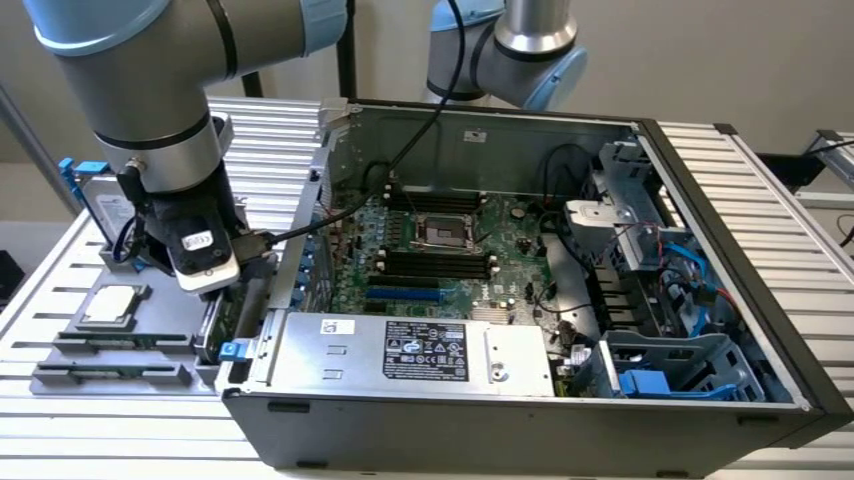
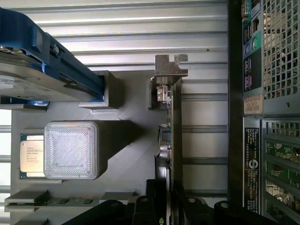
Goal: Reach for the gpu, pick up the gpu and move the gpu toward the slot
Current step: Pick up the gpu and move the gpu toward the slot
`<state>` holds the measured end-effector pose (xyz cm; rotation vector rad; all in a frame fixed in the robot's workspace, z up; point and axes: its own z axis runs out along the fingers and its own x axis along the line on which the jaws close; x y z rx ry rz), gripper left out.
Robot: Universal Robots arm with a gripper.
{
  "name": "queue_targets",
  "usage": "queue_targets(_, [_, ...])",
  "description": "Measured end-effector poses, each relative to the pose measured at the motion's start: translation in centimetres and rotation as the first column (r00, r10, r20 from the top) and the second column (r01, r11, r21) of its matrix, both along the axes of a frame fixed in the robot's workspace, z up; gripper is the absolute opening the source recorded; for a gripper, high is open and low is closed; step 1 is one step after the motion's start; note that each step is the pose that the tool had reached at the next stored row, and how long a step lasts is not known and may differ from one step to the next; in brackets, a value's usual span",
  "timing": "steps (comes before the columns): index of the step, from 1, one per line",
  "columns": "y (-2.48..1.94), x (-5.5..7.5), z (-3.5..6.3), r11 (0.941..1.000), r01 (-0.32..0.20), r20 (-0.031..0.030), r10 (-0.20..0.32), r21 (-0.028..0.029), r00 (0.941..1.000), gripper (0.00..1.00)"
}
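Note:
The gpu (image 2: 174, 117) stands on edge in the grey holder (image 2: 133, 154), its metal end bracket (image 2: 169, 65) at the far end. In the exterior view the gpu (image 1: 222, 318) is beside the computer case's outer wall, at that view's left. My gripper (image 1: 214, 285) has come straight down over it. In the wrist view my gripper (image 2: 169, 199) has one dark finger on each side of the thin card, pressed close against it. The card still sits in the holder. Blue slots (image 1: 400, 294) lie on the motherboard (image 1: 467, 250) inside the open case.
A silver hard drive with blue rails (image 1: 96, 195) stands at the holder's back. A processor (image 1: 110, 305) and slim memory sticks (image 1: 114, 345) lie on the holder too. The case wall (image 1: 314, 200) rises right beside the card. A power supply (image 1: 414, 350) fills the case's near side.

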<state>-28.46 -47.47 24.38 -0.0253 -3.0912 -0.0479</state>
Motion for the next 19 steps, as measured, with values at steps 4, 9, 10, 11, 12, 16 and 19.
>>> queue_targets(4, [0.0,0.0,0.28,1.0,0.0,-0.0001,0.0,-0.0001,1.0,0.26])
queue_targets(9, [0.0,0.0,0.84,1.0,0.0,-0.0001,0.0,-0.0002,1.0,0.26])
queue_targets(10, [-0.01,0.0,0.98,1.0,0.0,-0.0002,0.0,-0.0002,1.0,0.26])
queue_targets(11, [-0.01,0.0,1.14,1.0,0.0,-0.0002,0.0,-0.0002,1.0,0.26])
queue_targets(12, [0.0,0.0,1.33,1.0,0.0,-0.0001,0.0,-0.0001,1.0,0.26])
queue_targets(16, [0.0,0.0,2.21,1.0,0.0,-0.0002,0.0,-0.0002,1.0,0.26])
queue_targets(19, [0.0,0.0,3.09,1.0,0.0,-0.0001,0.0,-0.0001,1.0,0.26])
